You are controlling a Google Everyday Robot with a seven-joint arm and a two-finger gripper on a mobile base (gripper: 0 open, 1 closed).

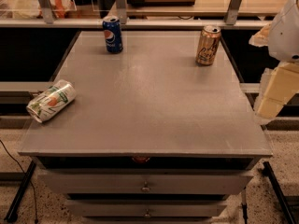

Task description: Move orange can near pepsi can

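Note:
The orange can (208, 45) stands upright at the back right of the grey table top (149, 106); it is golden-orange with cursive script and a silver top. The pepsi can (112, 34) stands upright at the back left, dark blue with the round logo. The two cans are far apart, about half the table's width. My gripper (272, 97) hangs off the table's right edge, to the right of and nearer than the orange can, touching nothing.
A white-and-green can with an orange fruit picture (51, 101) lies on its side at the table's left edge. Drawers (145, 183) sit under the top. A railing and another counter (187, 3) run behind the table.

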